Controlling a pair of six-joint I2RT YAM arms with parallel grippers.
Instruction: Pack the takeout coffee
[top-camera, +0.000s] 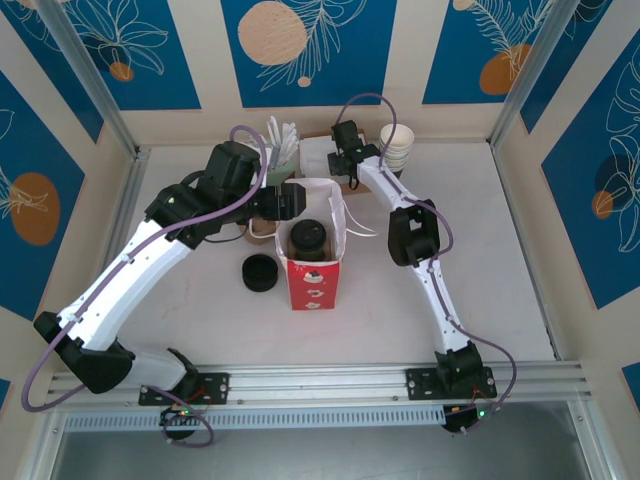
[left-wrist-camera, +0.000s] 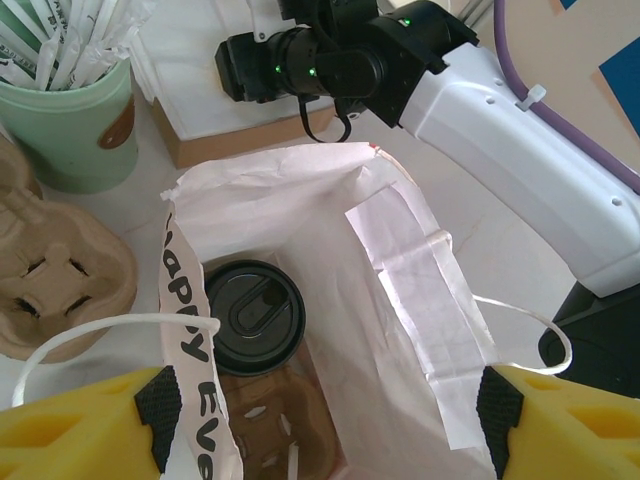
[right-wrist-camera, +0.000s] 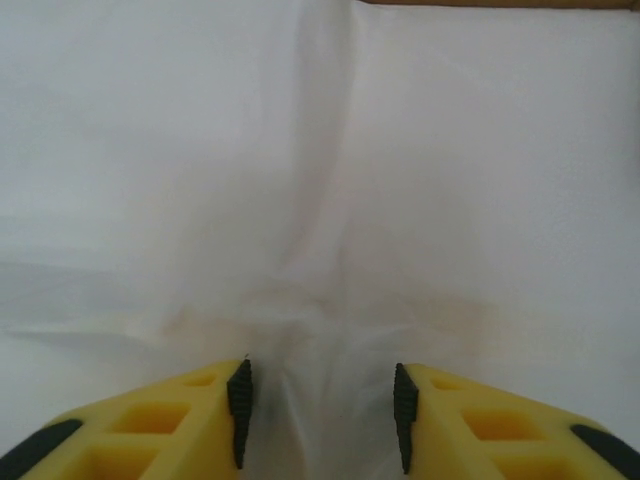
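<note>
- Blue-and-cream patterned walls (top-camera: 150, 50) close in a pale table (top-camera: 500, 250); a white paper bag (top-camera: 312, 285) with a red front stands open at its middle.
- Left arm (top-camera: 130, 270) reaches in from the bag's left, and the right arm (top-camera: 430, 290) bends around the bag's right side to its far side.
- Left gripper (left-wrist-camera: 320, 410) hangs over the bag's mouth, its jaws wide apart, one yellow finger over each side of the opening, holding nothing.
- Right gripper (right-wrist-camera: 320, 410) sits just behind the bag's far rim; its jaws stand apart, with white paper ahead of the gap.
- A box of napkins (left-wrist-camera: 210, 100) and a green cup of straws (left-wrist-camera: 75, 120) stand behind the bag.
- A stack of white cups (top-camera: 397, 147) stands behind the bag, to its right.
- The takeout coffee (left-wrist-camera: 252, 317) stands upright inside the bag, black lid up, in a cardboard carrier (left-wrist-camera: 270, 420).
- A short black stack of lids (top-camera: 260, 272) sits just left of the bag.
</note>
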